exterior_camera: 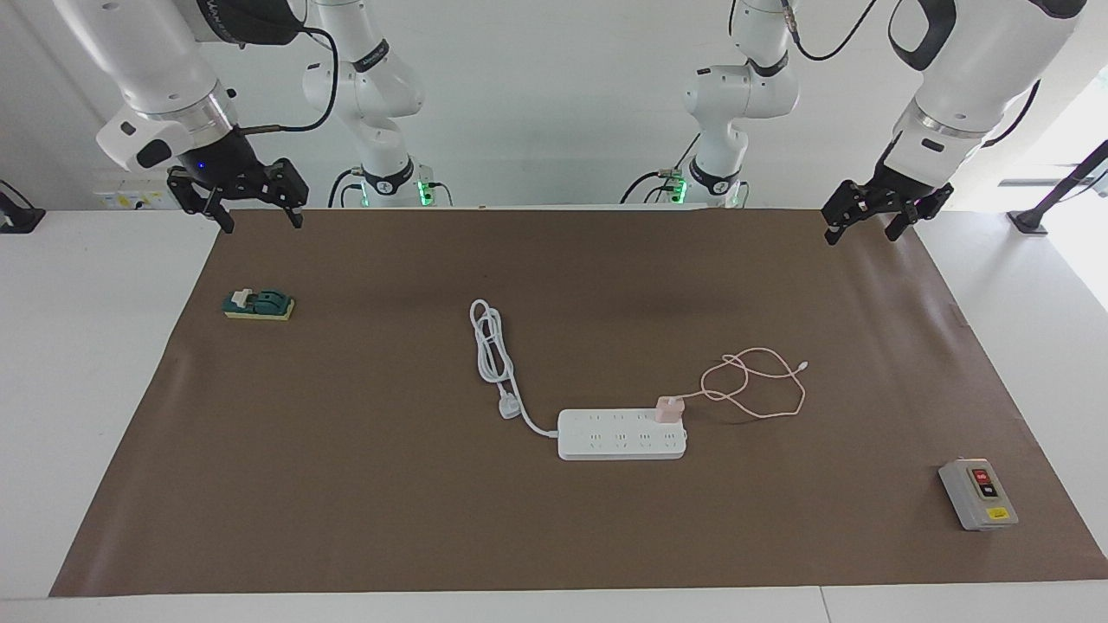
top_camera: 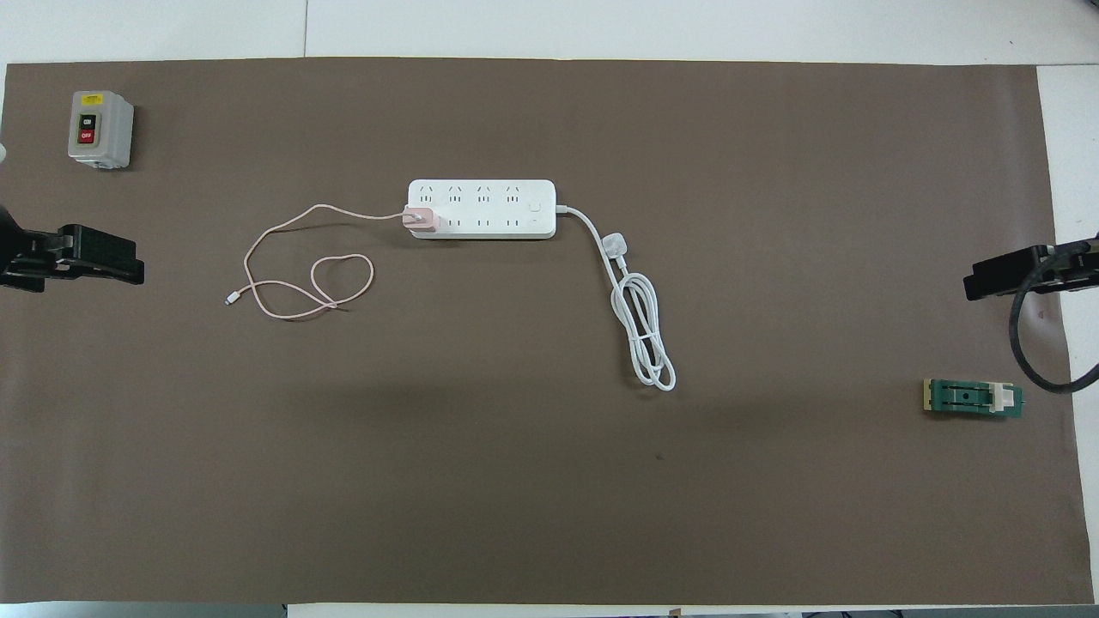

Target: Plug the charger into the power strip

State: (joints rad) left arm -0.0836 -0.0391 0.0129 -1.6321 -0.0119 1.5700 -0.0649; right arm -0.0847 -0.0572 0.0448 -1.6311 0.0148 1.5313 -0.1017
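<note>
The white power strip [exterior_camera: 606, 441] [top_camera: 494, 209] lies flat in the middle of the brown mat. The pale-pink charger [exterior_camera: 669, 408] [top_camera: 420, 220] stands on the strip, on the socket row nearer to the robots, at the end toward the left arm. Its prongs are hidden. Its thin pink cable [exterior_camera: 762, 381] [top_camera: 292, 283] lies in loose loops on the mat beside that end. My left gripper [exterior_camera: 862, 232] [top_camera: 103, 257] hangs open and empty over the mat's edge at the left arm's end. My right gripper [exterior_camera: 262, 221] [top_camera: 1000, 276] hangs open and empty over the edge at the right arm's end.
The strip's thick white cord [exterior_camera: 492, 350] [top_camera: 646, 339] with its white plug [exterior_camera: 509, 407] lies coiled toward the right arm's end. A grey box with red and black buttons [exterior_camera: 978, 494] [top_camera: 100, 129] sits at the left arm's end. A green switch block [exterior_camera: 259, 305] [top_camera: 973, 398] sits at the right arm's end.
</note>
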